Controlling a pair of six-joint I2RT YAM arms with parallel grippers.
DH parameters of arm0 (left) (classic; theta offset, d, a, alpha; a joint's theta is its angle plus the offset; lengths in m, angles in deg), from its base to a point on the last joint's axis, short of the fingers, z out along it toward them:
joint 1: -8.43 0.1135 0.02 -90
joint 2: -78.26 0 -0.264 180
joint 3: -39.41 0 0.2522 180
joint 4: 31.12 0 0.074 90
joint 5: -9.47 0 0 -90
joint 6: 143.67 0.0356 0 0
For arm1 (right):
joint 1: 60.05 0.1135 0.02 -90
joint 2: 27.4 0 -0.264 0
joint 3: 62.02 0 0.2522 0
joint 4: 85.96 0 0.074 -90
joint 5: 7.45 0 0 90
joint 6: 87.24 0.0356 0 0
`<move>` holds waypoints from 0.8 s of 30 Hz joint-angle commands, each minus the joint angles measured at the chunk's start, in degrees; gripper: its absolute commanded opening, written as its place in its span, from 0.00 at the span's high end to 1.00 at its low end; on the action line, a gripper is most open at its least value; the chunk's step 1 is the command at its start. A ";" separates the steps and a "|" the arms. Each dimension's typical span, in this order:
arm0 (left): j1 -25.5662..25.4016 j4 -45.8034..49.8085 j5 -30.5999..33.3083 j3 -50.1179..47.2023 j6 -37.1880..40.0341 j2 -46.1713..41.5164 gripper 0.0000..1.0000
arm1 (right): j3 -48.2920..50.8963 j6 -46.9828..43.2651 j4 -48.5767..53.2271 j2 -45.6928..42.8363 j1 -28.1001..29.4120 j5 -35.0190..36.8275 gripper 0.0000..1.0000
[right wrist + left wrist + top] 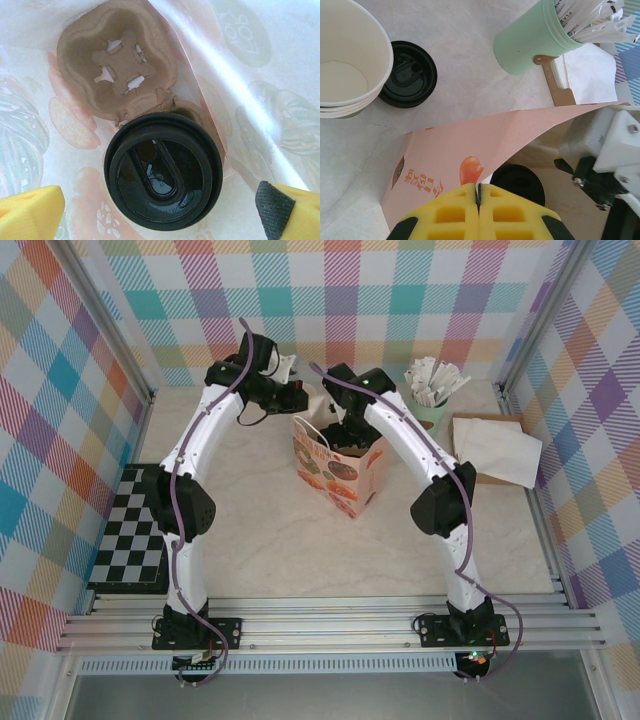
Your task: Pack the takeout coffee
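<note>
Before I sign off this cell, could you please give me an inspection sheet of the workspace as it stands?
Surface: pale tabletop, no spills seen.
Job's things: takeout coffee, lid on, appears seated in a pulp carrier inside the paper bag.
Clutter: stack of lidless cups, loose black lid, mint mug of sachets, white paper, checkerboard mat.
Grippers: left gripper shut on the bag's edge; right gripper open above the coffee.
Cables: purple cable along each arm, no snag seen.
Surroundings: plaid walls.

The coffee lid (163, 170) is black, the bag (470, 145) peach, the mug (527, 42) mint-green.
</note>
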 commanded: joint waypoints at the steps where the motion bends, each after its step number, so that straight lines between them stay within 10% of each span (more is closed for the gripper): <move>1: -0.49 1.20 0.54 0.78 -0.35 1.34 1.00 | -1.49 0.01 1.13 -2.56 -0.18 0.76 0.00; 24: -0.49 1.62 0.91 1.04 0.65 1.74 1.00 | -1.12 0.09 -2.54 -9.57 -0.18 2.71 0.00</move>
